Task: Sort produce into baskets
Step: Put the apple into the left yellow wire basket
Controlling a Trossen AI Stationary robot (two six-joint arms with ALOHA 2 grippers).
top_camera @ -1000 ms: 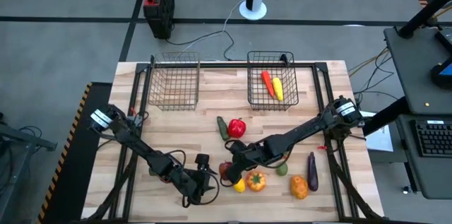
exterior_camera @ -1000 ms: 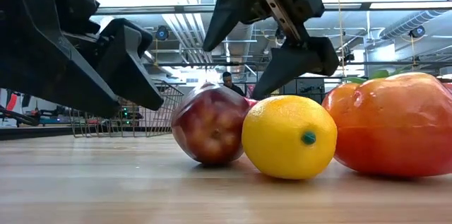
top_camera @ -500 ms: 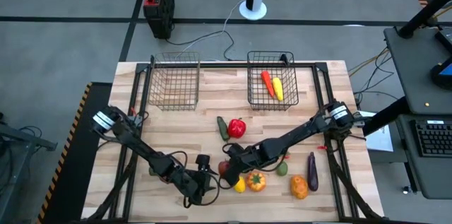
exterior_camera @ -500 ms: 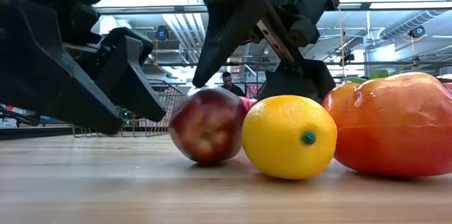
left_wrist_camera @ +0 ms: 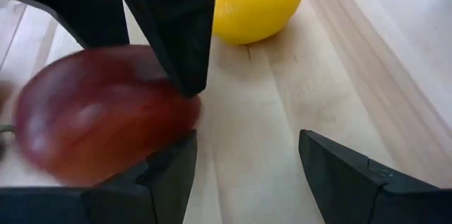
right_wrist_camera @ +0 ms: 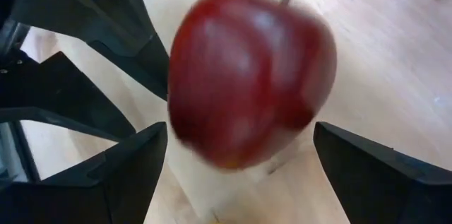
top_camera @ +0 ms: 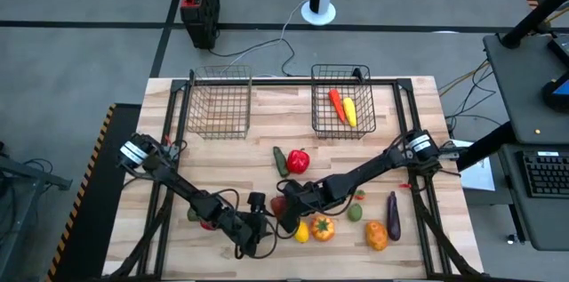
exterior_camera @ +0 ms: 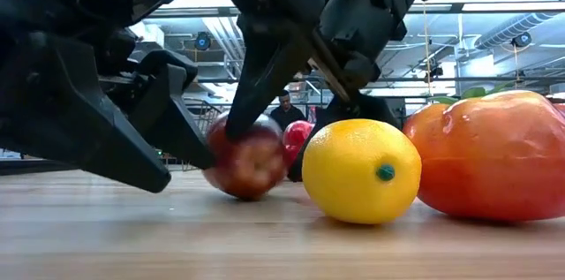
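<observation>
From above we count two wire baskets at the table's far edge: the left basket (top_camera: pixel 220 102) holds nothing, the right basket (top_camera: pixel 342 103) holds a carrot (top_camera: pixel 336 102) and a corn cob (top_camera: pixel 349 111). Mid-table lie a red pepper (top_camera: pixel 298 161) and a green vegetable (top_camera: pixel 279 159); toward the near edge sit a lemon (top_camera: pixel 301 231), an orange pepper (top_camera: pixel 322 227), an eggplant (top_camera: pixel 393 213) and an orange fruit (top_camera: pixel 377 235).

The low view alone shows the red apple (exterior_camera: pixel 248 158) resting on the wood, the right gripper (exterior_camera: pixel 291 143) straddling it with fingers spread, the left gripper (exterior_camera: pixel 181 152) just beside.

In the left wrist view, its fingers (left_wrist_camera: pixel 169 174) stand apart around bare wood.

In the right wrist view, the apple sits between wide fingers (right_wrist_camera: pixel 138 167), unclamped.
</observation>
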